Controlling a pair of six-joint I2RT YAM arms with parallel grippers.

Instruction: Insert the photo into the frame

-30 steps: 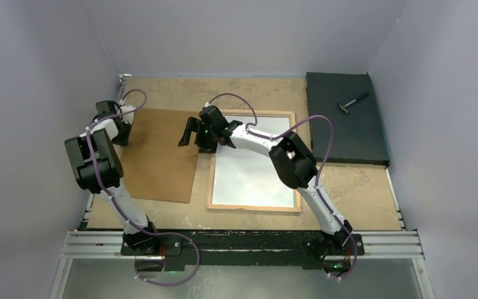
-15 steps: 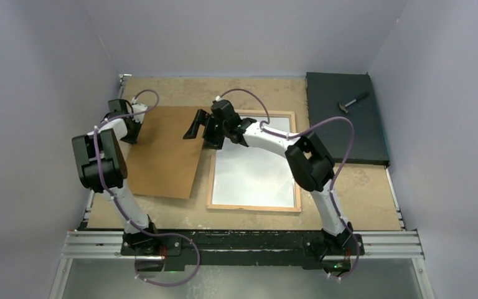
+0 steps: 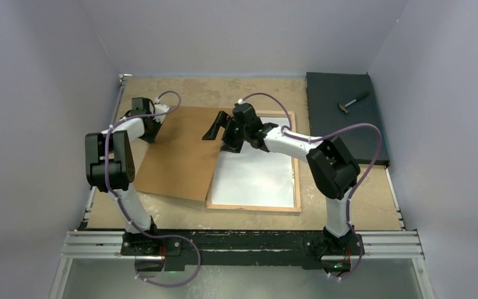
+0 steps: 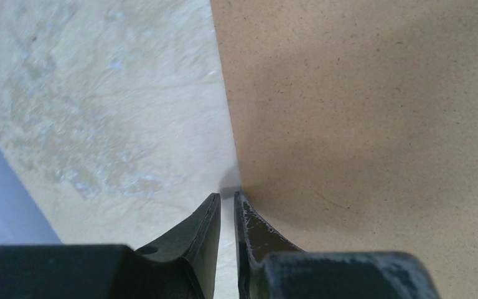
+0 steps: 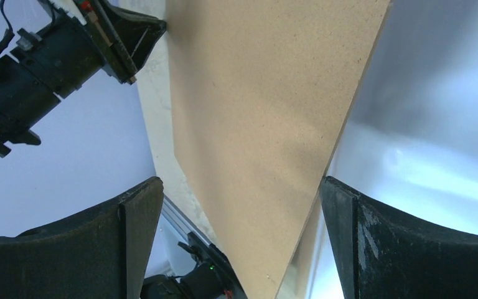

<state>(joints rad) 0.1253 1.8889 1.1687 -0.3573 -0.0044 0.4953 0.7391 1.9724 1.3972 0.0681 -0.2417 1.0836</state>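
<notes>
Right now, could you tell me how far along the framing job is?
Done, apparently: the photo, white back up, lies inside the frame. In hand: the left gripper pinches the backing board, which overlaps the frame's left rim; the right gripper hovers open. Left: seating the board.

The brown backing board [image 3: 183,152] now sits farther right, its right edge overlapping the left rim of the frame [image 3: 255,207]. The left end effector [image 3: 151,131], pinching the board's upper-left edge, has shifted right with it. The wide-spread right end effector [image 3: 223,138] has moved right too.
</notes>
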